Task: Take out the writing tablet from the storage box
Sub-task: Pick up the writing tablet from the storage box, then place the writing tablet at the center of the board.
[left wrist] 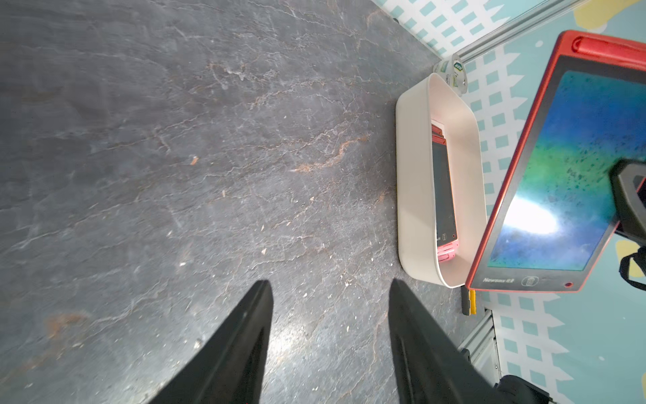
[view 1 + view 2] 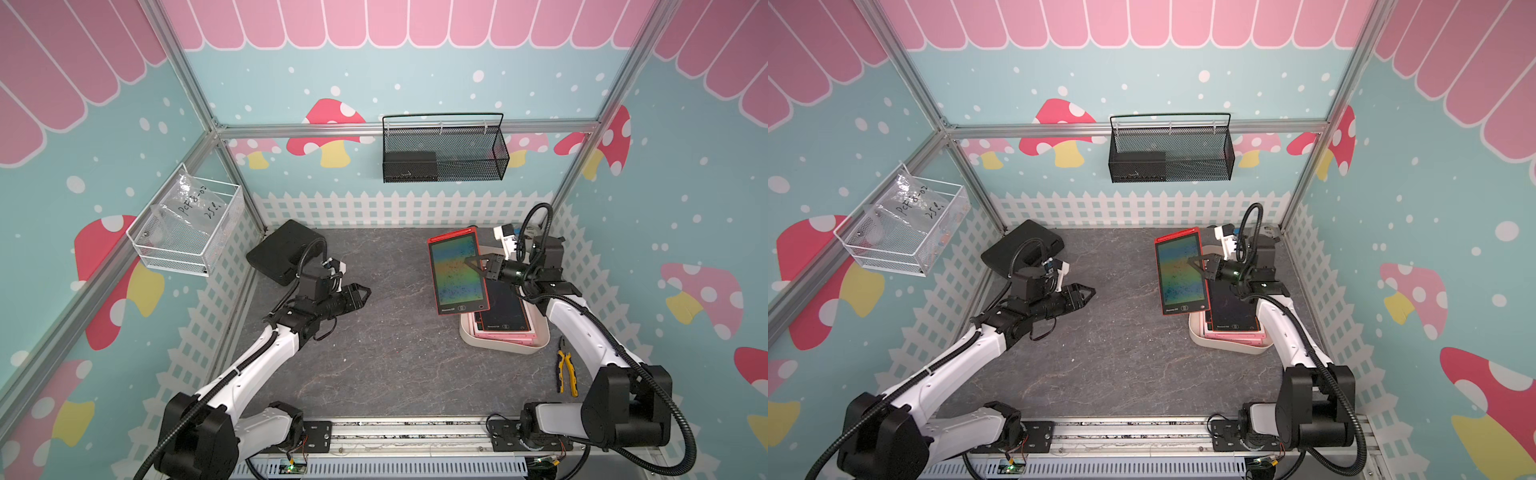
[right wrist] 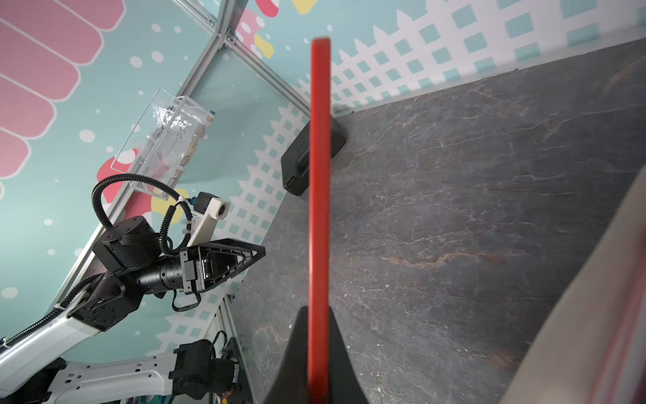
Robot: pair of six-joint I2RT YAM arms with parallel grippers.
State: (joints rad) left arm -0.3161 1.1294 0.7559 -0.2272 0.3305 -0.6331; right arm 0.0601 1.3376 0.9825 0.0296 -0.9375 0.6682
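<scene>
My right gripper (image 2: 467, 262) is shut on the right long edge of a red-framed writing tablet (image 2: 455, 270) with a blue-green screen. It holds the tablet tilted in the air, up and to the left of the cream-white storage box (image 2: 505, 345). The right wrist view shows the tablet (image 3: 320, 175) edge-on between the jaws. More tablets stay stacked in the box, a dark-screened one (image 2: 505, 307) over pink ones (image 2: 511, 334). My left gripper (image 2: 368, 293) hovers open and empty over the mid-left floor, pointing toward the tablet (image 1: 559, 168) and the box (image 1: 416, 196).
A black case (image 2: 282, 249) leans in the back left corner. Yellow-handled pliers (image 2: 567, 372) lie just in front of the box on the right. A black mesh basket (image 2: 444, 149) hangs on the back wall, a white wire basket (image 2: 187, 224) on the left wall.
</scene>
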